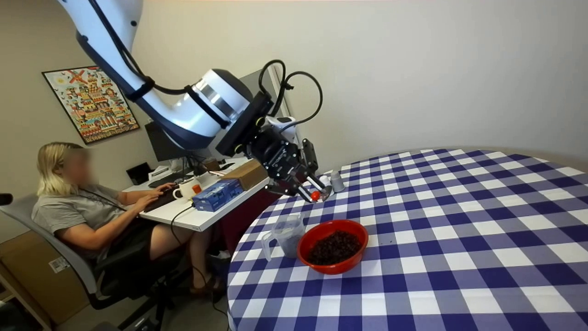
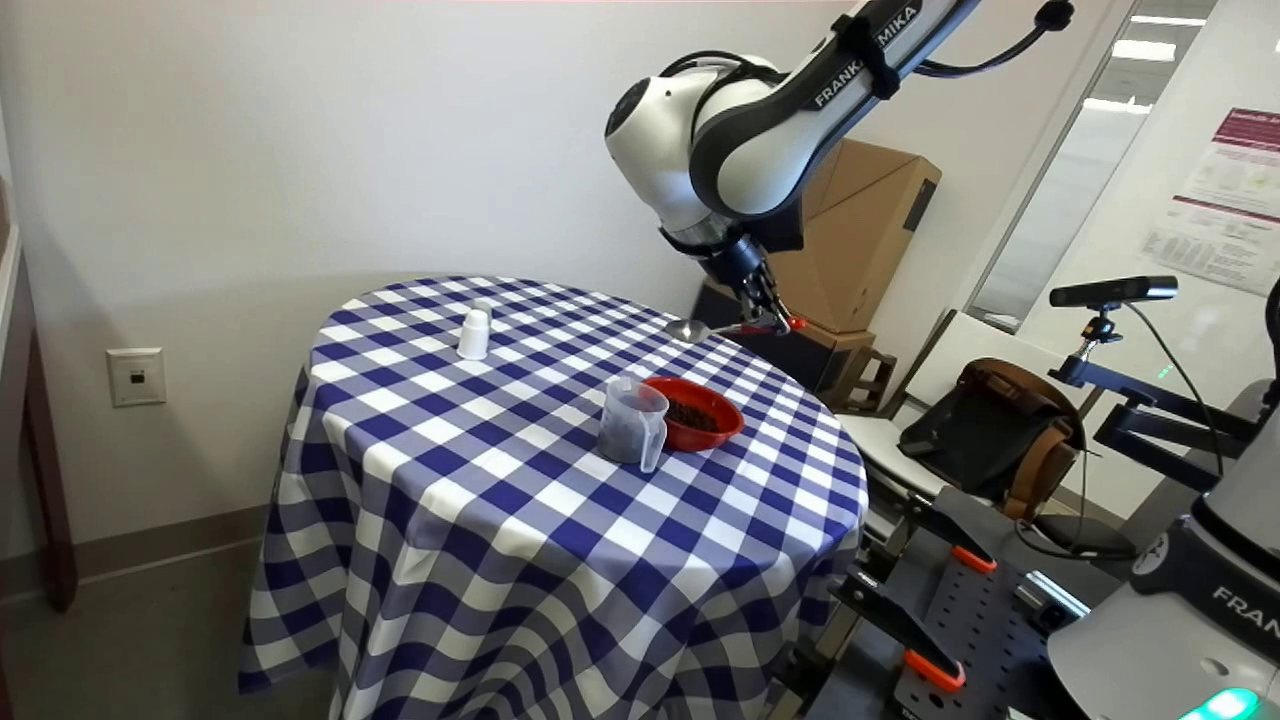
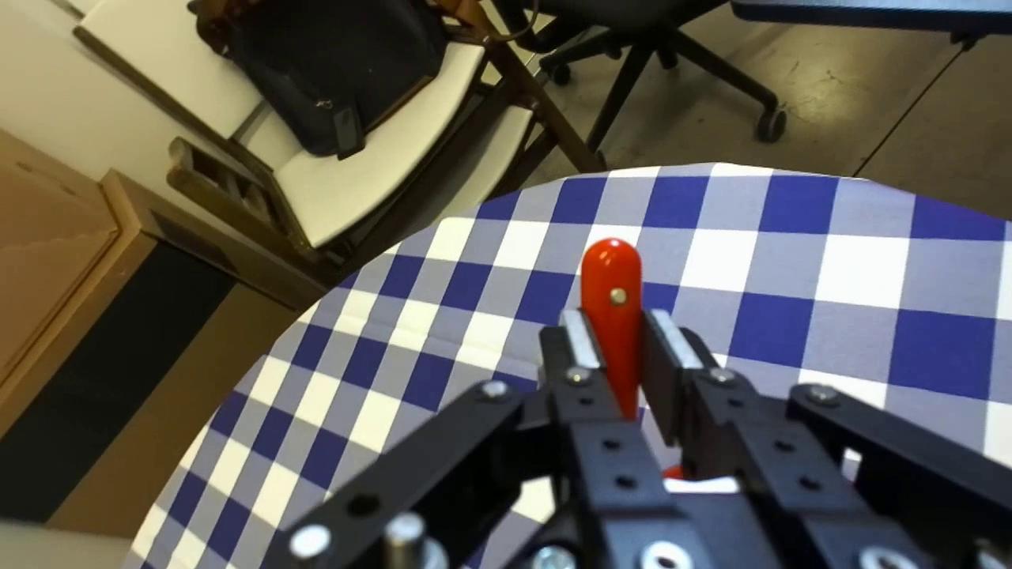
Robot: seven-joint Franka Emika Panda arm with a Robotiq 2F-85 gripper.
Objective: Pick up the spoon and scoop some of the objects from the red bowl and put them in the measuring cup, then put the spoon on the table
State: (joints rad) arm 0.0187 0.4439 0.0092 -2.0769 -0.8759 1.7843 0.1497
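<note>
My gripper [image 1: 314, 189] is shut on the red-orange handle of the spoon [image 2: 687, 330] and holds it above the table [image 1: 459, 230]. The spoon lies roughly level, its silvery scoop pointing away from the fingers; I see no pieces in the scoop, but it is small in view. In the wrist view the handle [image 3: 615, 284] stands between the two fingertips [image 3: 621, 340]. The red bowl [image 1: 342, 268] sits below the gripper, with a heap of dark objects [image 1: 334, 248] in it. The clear measuring cup [image 2: 630, 425] stands upright beside the bowl; its contents are unclear.
Two small pale cups or shakers [image 2: 475, 335] stand farther off on the table. A desk with a blue box [image 1: 218, 195] and a seated person [image 1: 92, 207] are beside the table. A chair with a dark bag [image 3: 332, 71] stands beyond the table's edge.
</note>
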